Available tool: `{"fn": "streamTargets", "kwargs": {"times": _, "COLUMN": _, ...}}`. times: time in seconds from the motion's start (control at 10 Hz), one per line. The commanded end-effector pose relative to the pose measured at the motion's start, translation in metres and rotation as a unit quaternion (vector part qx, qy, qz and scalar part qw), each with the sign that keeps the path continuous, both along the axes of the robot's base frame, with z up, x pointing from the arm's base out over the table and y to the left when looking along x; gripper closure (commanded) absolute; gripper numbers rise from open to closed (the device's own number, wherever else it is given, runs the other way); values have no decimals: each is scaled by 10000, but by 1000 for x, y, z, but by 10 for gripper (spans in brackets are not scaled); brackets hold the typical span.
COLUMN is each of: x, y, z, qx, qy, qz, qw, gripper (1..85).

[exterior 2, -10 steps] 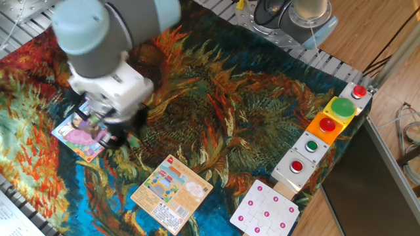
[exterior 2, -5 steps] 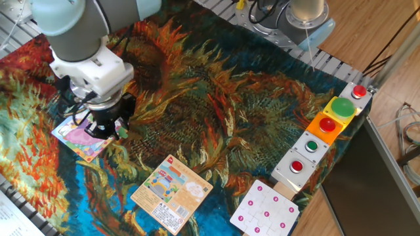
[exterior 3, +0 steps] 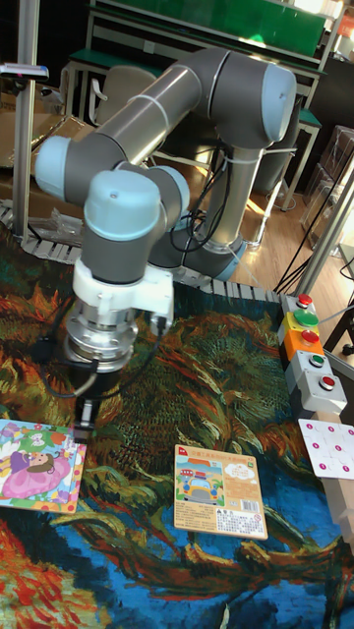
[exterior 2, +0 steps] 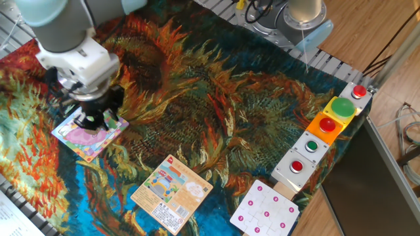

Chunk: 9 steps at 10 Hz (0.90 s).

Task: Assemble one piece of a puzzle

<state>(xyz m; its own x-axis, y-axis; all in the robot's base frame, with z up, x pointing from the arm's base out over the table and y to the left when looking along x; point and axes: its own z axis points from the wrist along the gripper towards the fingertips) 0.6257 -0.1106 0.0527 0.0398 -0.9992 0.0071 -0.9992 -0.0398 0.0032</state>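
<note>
Fixed view first. From my seat the tool point(exterior 2: 92, 120) is sitting right over the top corner of the puzzle point(exterior 2: 82, 136), and the arm's wrist blocks most of what's going on there. I can't tell if the fingers are apart or together, or if they're pinching a piece, it's all dark clutter. The puzzle itself lies flat on the tabletop point(exterior 2: 216, 105) at the left side, on that sunflower-pattern cloth, with its upper part hidden behind the tool. Compared with a second ago, the arm has slid left and further back, and the puzzle looks like it stayed where it was. Count here: one puzzle, one tan-orange card point(exterior 2: 172, 192) near the front edge, one white dotted card point(exterior 2: 265, 211) cut off by the bottom of the frame, and one button box point(exterior 2: 324, 134) on the right with five round buttons I can count.

Tall fixed view now. The tool point(exterior 3: 85, 417) hangs just above and beside the puzzle's point(exterior 3: 37, 466) right top corner; I only see a thin dark finger, so the gap is again not readable. The puzzle is cut off by the left edge. The tan-orange card point(exterior 3: 219, 491) is well apart from it, and the white dotted card point(exterior 3: 332, 447) runs off the right side. The button box point(exterior 3: 309, 354) is in full view.
</note>
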Motion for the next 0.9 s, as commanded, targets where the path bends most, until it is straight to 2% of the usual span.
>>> {"fn": "streamTargets", "kwargs": {"times": 0.0, "x": -1, "y": -13, "z": 2, "qx": 94, "qy": 21, "qz": -50, "qw": 9999, "gripper": 843}}
{"fn": "streamTargets", "kwargs": {"times": 0.1, "x": -1, "y": -4, "z": 2, "qx": 256, "qy": 17, "qz": -233, "qw": 9994, "gripper": 843}}
{"fn": "streamTargets", "kwargs": {"times": 0.2, "x": 1, "y": 2, "z": 3, "qx": 304, "qy": -9, "qz": -387, "qw": 9988, "gripper": 843}}
{"fn": "streamTargets", "kwargs": {"times": 0.3, "x": 5, "y": 11, "z": 7, "qx": 182, "qy": -20, "qz": -471, "qw": 9987, "gripper": 843}}
{"fn": "streamTargets", "kwargs": {"times": 0.4, "x": 6, "y": 3, "z": 4, "qx": 97, "qy": -24, "qz": -425, "qw": 9990, "gripper": 843}}
{"fn": "streamTargets", "kwargs": {"times": 0.6, "x": 6, "y": -36, "z": -7, "qx": -104, "qy": -36, "qz": -156, "qw": 9998, "gripper": 843}}
{"fn": "streamTargets", "kwargs": {"times": 0.8, "x": 5, "y": -69, "z": -8, "qx": -282, "qy": -31, "qz": 51, "qw": 9996, "gripper": 843}}
